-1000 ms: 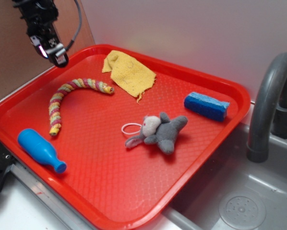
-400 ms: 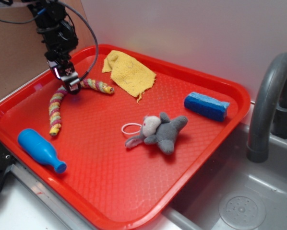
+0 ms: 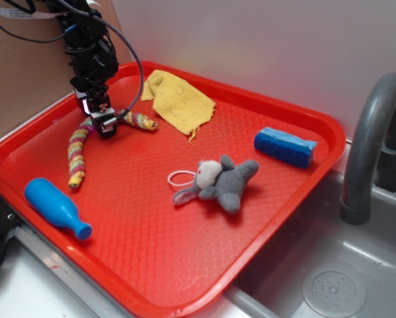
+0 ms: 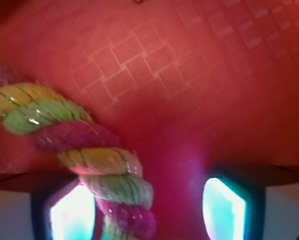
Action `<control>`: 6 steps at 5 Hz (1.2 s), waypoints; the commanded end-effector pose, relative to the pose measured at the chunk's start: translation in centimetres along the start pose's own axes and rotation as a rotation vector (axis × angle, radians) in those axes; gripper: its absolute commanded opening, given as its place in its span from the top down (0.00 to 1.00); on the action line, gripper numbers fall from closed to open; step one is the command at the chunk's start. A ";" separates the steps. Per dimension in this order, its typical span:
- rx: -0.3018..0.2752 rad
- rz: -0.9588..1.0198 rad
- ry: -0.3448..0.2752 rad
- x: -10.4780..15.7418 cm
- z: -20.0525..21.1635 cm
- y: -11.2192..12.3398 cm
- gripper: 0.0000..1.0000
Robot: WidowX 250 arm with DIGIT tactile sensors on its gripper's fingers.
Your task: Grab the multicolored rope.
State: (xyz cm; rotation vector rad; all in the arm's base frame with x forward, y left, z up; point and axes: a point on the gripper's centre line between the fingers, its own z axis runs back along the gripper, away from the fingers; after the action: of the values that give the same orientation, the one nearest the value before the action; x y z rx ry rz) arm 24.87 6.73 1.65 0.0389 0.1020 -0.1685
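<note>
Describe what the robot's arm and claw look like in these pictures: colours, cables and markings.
The arm is black and blocky, with black cables looping off it. The claw has a white tag with black square markings. In the wrist view its fingertips glow pale cyan-white inside dark frames.

Red tray [image 3: 304,192] with a textured floor, sitting next to a grey sink [image 3: 357,278]. On the tray: yellow cloth [image 3: 178,99] crumpled at the back, blue sponge [image 3: 285,146] near the right rim, grey stuffed mouse [image 3: 221,182] in the middle with a white ring [image 3: 181,177] touching its head, blue bottle [image 3: 55,207] lying on its side at the front left. Grey faucet [image 3: 373,139] curves up at the right.
</note>
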 end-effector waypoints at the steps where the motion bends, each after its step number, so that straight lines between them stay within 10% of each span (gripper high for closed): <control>1: -0.002 -0.018 -0.015 -0.1 -0.2 -0.8 1.00; 4: 0.105 0.095 -0.138 -1.8 11.4 -2.3 1.00; 6: 0.010 0.177 -0.136 -4.5 18.5 -3.1 1.00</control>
State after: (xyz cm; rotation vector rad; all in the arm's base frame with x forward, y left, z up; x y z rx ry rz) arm 21.40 2.89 18.83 0.0397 0.0320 -0.0116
